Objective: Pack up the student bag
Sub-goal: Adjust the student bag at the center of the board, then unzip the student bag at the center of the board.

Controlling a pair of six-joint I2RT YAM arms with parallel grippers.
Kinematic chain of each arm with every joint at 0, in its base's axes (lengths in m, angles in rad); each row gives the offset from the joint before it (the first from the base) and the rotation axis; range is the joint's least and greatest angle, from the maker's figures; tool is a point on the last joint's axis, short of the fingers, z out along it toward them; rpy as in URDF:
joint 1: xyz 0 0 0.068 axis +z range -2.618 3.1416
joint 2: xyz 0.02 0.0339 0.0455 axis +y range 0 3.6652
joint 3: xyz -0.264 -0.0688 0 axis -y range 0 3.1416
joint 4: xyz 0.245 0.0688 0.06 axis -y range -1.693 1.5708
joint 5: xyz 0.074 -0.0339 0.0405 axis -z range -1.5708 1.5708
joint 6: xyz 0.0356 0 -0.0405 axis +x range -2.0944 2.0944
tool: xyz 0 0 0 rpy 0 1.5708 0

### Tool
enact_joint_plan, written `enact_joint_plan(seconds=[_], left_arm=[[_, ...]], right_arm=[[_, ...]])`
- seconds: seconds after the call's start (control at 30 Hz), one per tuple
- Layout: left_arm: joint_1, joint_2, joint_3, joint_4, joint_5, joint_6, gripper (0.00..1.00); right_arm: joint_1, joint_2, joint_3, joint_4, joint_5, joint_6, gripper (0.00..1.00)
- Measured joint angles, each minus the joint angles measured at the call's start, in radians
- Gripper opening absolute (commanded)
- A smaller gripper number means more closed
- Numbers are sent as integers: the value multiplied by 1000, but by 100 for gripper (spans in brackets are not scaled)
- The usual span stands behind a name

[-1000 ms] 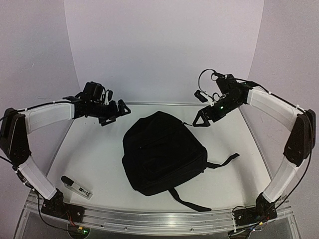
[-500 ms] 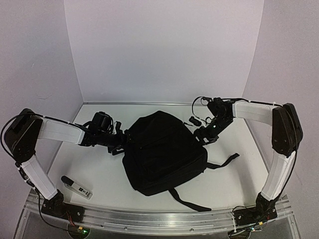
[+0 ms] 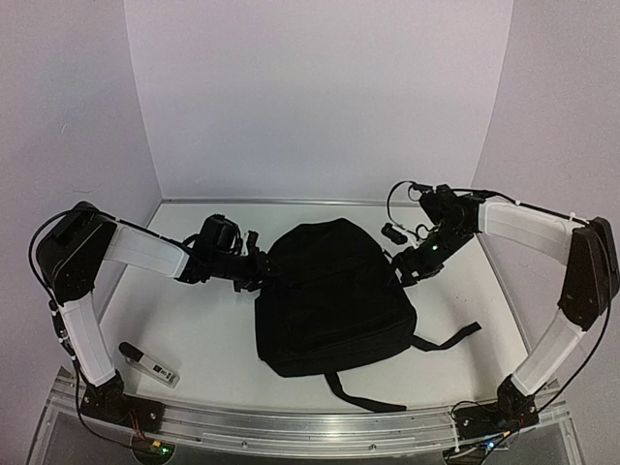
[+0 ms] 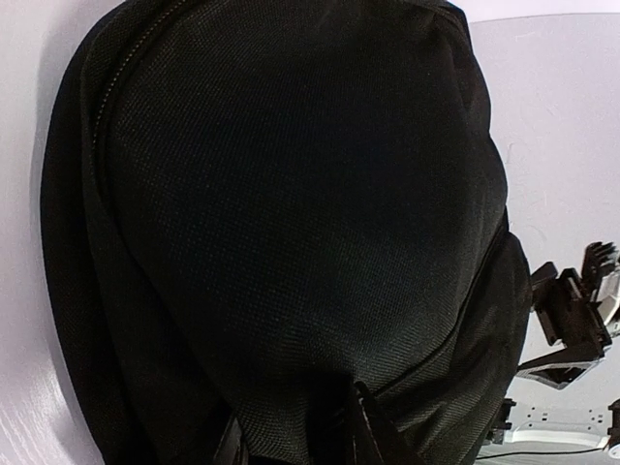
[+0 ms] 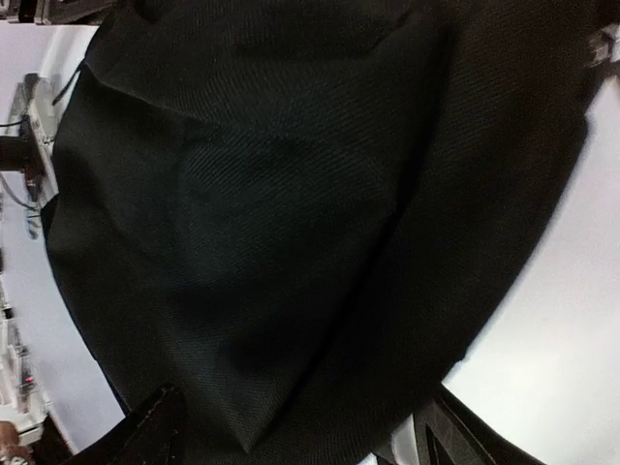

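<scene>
Student bag [image 3: 329,300] flat at the middle of the table [image 3: 194,334], flanked at both upper edges: left gripper [image 3: 256,275] jaws narrowed onto a fabric fold, right gripper [image 3: 417,268] jaws wide against the opposite side, hold indiscernible, presumably steadying it for opening.

Beyond my left claw [image 3: 258,275] and my right claw [image 3: 411,267] stands a smooth, pale lilac back wall [image 3: 320,97]. Two more walls of the same pale colour close the space in: the left side wall [image 3: 58,107] outward of my left claw, the right side wall [image 3: 572,107] outward of my right. Each meets the back wall at a soft vertical corner. Under both claws lies a flat white matt tabletop [image 3: 184,334], with a thin dark seam where it reaches the back wall. Behind my claws, along the near edge, runs a long brushed silver metal rail [image 3: 310,418]. The light is even and diffuse, so shadows on the white top are soft.
</scene>
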Motion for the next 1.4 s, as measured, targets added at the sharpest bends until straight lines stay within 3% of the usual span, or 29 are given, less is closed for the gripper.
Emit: enact_joint_plan(seconds=[0.17, 0.43, 0.6, 0.93, 1.17, 1.4], left_arm=[[-1, 0, 0, 6, -2, -12, 28], [-1, 0, -2, 12, -7, -31, 24], [-1, 0, -2, 26, -8, -51, 21], [-2, 0, -15, 52, -8, -74, 13], [-3, 0, -23, 66, -9, -77, 11], [-3, -2, -24, 68, -10, -78, 10]], right_arm=[[35, -24, 124, -4, 135, -2, 83], [214, 0, 331, 8, 286, 13, 79], [332, 114, 442, 23, 339, 34, 73], [533, 349, 575, 19, 421, 67, 71], [593, 429, 654, 16, 468, 89, 69], [590, 508, 710, 8, 483, 117, 61]])
